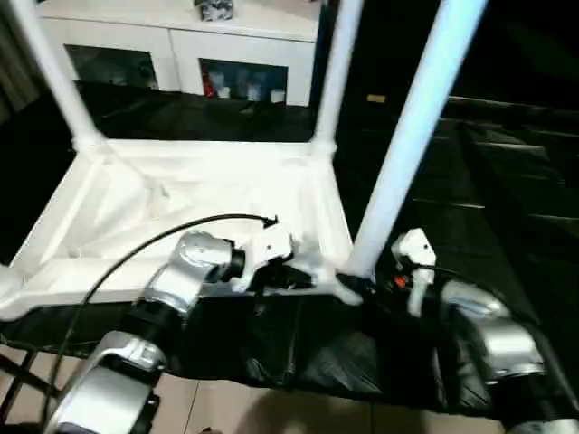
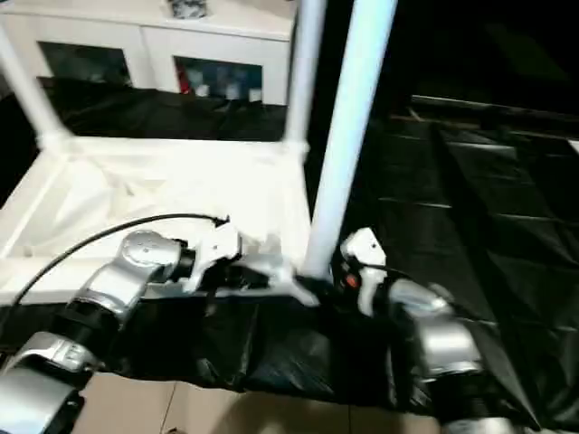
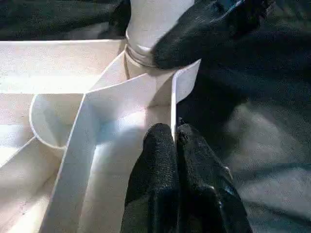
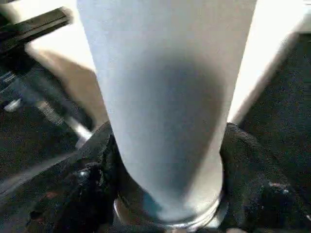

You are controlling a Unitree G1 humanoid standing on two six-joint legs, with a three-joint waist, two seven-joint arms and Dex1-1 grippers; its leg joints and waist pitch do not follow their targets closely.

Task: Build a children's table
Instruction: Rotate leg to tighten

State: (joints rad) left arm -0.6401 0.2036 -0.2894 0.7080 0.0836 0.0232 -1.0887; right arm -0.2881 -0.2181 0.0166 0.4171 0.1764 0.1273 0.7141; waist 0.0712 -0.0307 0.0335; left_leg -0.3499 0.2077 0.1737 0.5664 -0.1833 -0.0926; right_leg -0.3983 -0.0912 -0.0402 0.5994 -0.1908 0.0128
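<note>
The children's table lies upside down on a black cloth, its white ribbed top (image 1: 181, 194) facing up. Three white legs stand in corner sockets: far left (image 1: 54, 72), far right (image 1: 335, 63) and near right (image 1: 407, 136). My left gripper (image 3: 175, 133) is shut on the thin rim wall of the top, just beside the near right socket. My right gripper (image 4: 167, 194) is closed around the base of the near right leg (image 4: 165, 97), one black finger (image 3: 194, 34) pressing at its ridged collar.
The black cloth (image 1: 488, 199) spreads out to the right and behind the top. A white cabinet (image 1: 181, 45) with glass doors stands at the back. Pale floor (image 1: 226, 407) shows near my body. A black cable (image 1: 136, 249) arcs over my left forearm.
</note>
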